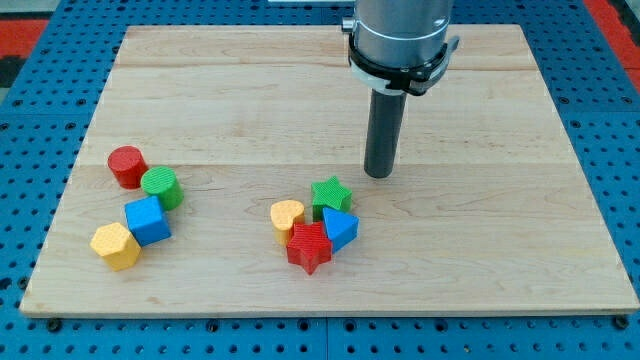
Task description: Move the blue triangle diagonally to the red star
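Wooden board point(330, 110) fills most of the view, lying on a blue pegboard surface point(30, 60). A grey arm housing enters at the view's top, cut off by the frame, and ends in a straight dark rod. My tip point(379, 175) rests on the board, with no fingers and nothing held, just above and to the right of the green star point(331, 192), apart from it.

Below the star, a tight cluster sits: blue triangle point(339, 228), red star point(309, 247) touching its left side, and a yellow heart point(287, 215) at the cluster's left.

Toward the view's left, a second group: red cylinder point(127, 165), green cylinder point(160, 187), blue cube point(148, 221), and a yellow block point(115, 245) whose exact shape is hard to make out.
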Robot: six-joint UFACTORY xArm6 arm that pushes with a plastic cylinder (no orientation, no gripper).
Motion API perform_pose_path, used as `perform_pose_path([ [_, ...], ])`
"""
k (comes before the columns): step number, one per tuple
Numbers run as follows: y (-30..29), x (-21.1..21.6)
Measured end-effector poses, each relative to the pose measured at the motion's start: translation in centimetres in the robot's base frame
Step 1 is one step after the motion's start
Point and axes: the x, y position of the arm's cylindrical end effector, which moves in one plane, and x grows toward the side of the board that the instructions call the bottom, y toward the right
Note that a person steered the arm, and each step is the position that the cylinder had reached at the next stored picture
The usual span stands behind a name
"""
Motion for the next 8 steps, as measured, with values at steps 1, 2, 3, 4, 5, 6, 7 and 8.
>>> perform_pose_path([
  [1, 0.0, 0.0],
  [2, 0.3, 0.4],
  [3, 6.2, -1.1],
  [4, 9.2, 6.0],
  [5, 2.9, 13.5],
  [6, -6.0, 16.4],
  [7, -10.8, 14.1],
  [8, -10.5, 9.9],
])
